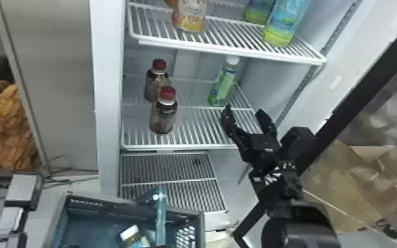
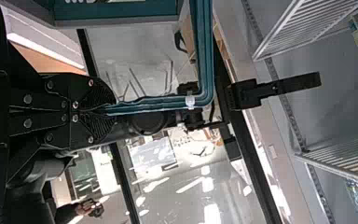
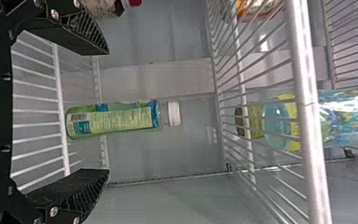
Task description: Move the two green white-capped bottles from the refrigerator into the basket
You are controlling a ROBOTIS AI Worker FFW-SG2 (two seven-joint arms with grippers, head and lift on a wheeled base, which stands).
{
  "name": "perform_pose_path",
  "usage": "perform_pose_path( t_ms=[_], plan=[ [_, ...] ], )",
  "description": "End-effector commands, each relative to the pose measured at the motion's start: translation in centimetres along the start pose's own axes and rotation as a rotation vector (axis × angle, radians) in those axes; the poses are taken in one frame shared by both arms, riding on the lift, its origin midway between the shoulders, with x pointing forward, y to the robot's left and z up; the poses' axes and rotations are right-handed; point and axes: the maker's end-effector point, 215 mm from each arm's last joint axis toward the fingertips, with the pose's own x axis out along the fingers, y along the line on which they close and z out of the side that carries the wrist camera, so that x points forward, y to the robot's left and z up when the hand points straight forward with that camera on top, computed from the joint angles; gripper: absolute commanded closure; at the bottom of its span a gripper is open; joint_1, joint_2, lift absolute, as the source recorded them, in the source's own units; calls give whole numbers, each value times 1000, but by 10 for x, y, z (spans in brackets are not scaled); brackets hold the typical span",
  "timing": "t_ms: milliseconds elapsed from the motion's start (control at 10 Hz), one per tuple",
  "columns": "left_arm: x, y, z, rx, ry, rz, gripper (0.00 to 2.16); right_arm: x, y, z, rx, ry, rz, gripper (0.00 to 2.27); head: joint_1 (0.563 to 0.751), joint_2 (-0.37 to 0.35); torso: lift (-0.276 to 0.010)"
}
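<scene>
One green white-capped bottle (image 1: 222, 84) stands upright on the middle refrigerator shelf. My right gripper (image 1: 244, 112) is open in front of it, slightly to its right, not touching. In the right wrist view the bottle (image 3: 116, 120) lies between the spread fingers of my right gripper (image 3: 108, 111), farther off. My left gripper (image 2: 113, 110) is shut on the teal handle (image 2: 205, 51) of the basket. The basket (image 1: 203, 227) stands below, in front of the refrigerator, with a white-capped bottle (image 1: 136, 238) inside; its body is partly cut off.
Two red-capped bottles (image 1: 163, 117) stand left on the same shelf. The upper shelf (image 1: 234, 49) holds a blue-green bottle (image 1: 282, 29) and an orange-labelled one (image 1: 190, 16). The refrigerator's side wall is right of my right gripper; a lower rack (image 1: 171, 168) lies behind the basket.
</scene>
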Motion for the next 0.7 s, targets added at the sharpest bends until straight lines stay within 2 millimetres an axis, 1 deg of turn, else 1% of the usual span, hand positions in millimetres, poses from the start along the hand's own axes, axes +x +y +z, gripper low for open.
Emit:
perform_pose_path(
  t_ms=[0,100,300,500,600],
  plan=[
    [0,-1,1,1,-4,-2,1161,18,-6,-6,-21,11,-5,150,695,-350,-263],
    [0,0,3,2,-9,-1,1161,27,-7,-7,-38,13,-4,150,695,-350,-263],
    [0,-1,6,6,-17,-3,1161,40,-10,-11,-39,21,-8,136,695,-350,-263],
    [0,-2,7,11,-15,-2,1161,54,-15,-8,-57,19,-17,127,695,-350,-263],
    [0,-2,8,10,-16,-4,1161,63,-18,-11,-65,28,-23,127,695,-350,-263]
  ],
)
